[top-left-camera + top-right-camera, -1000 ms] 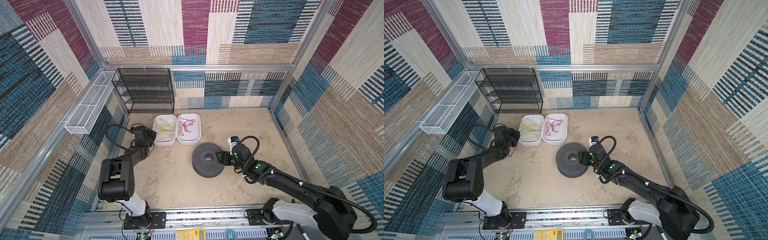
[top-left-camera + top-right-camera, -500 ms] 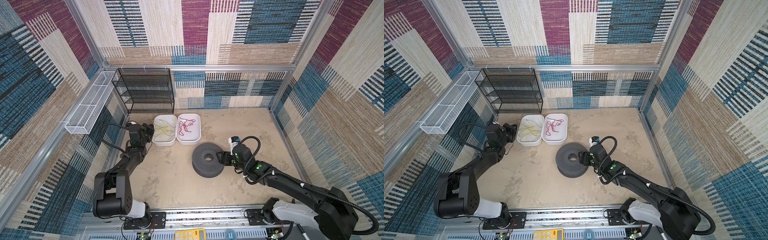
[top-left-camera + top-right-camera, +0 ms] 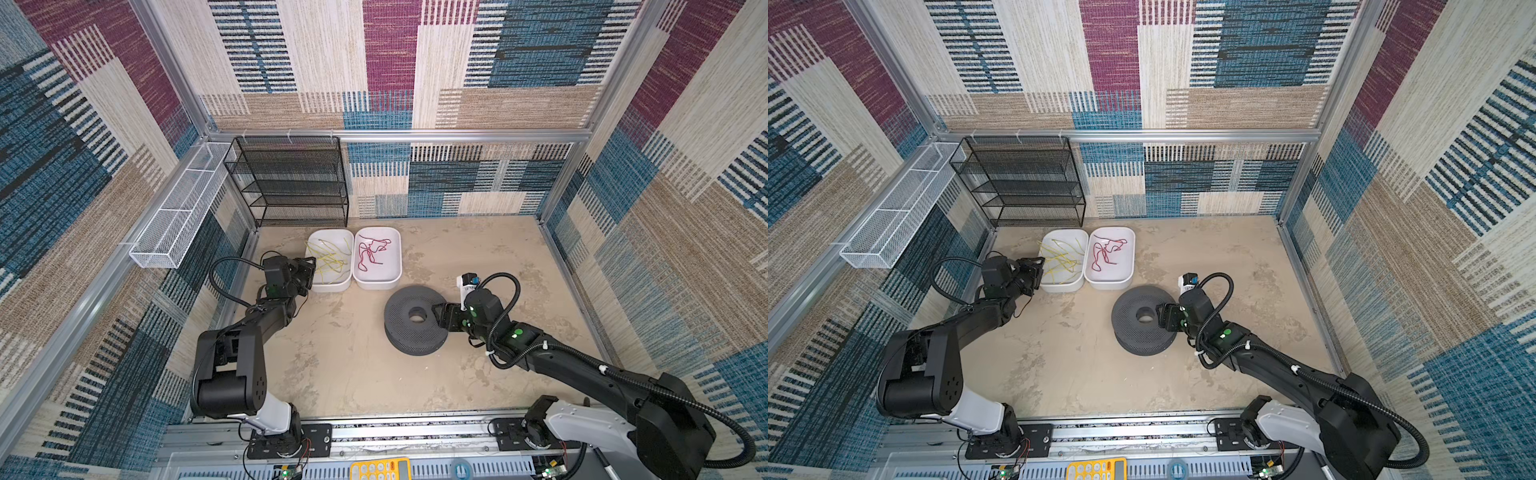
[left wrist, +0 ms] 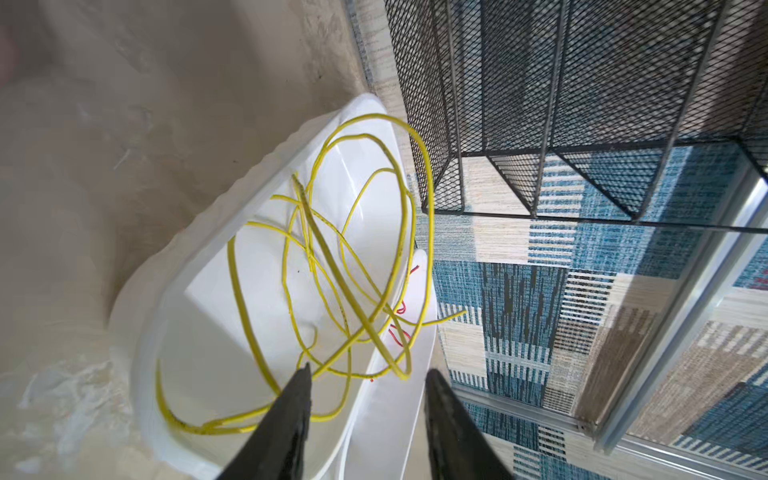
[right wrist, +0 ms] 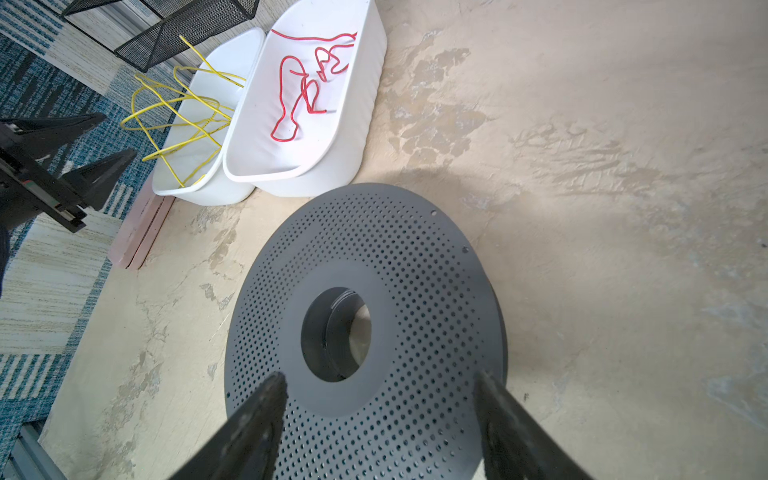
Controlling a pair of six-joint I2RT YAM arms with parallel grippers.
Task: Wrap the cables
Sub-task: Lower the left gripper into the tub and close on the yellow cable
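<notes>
1. Presently, the cables (image 3: 328,259) are seen as a loose yellow tangle in a white tub (image 3: 332,286), with several loops raised above its rim.
2. That tub is set on the desk (image 3: 353,365) just in front of a black mesh shelf (image 3: 291,183). It is pressed side by side against a second white tub (image 3: 377,284), in which a thin red cord (image 3: 372,255) is laid.
3. In both top views the left claw (image 3: 306,269) (image 3: 1036,268) is held at the edge of the cable tub, on the side turned away from the second tub.
4. From the left wrist camera the left claw (image 4: 368,369) is shown released, its jaws parted, with the cables (image 4: 332,266) spread just beyond the tips. One strand is crossed by a fingertip (image 4: 305,370), and whether it is touched cannot be told.
5. A dark grey perforated spool (image 3: 399,320) is laid flat on the desk, near the two tubs but apart from them.
6. The right claw (image 3: 441,318) is poised at the spool's edge on its own arm's side. From the right wrist camera the right claw (image 5: 380,375) is shown released, its jaws spread wide over the upper flange (image 5: 415,270), just short of the centre hole.
7. A white wire basket (image 3: 178,216) is hung along the left wall, well apart from the cables.
</notes>
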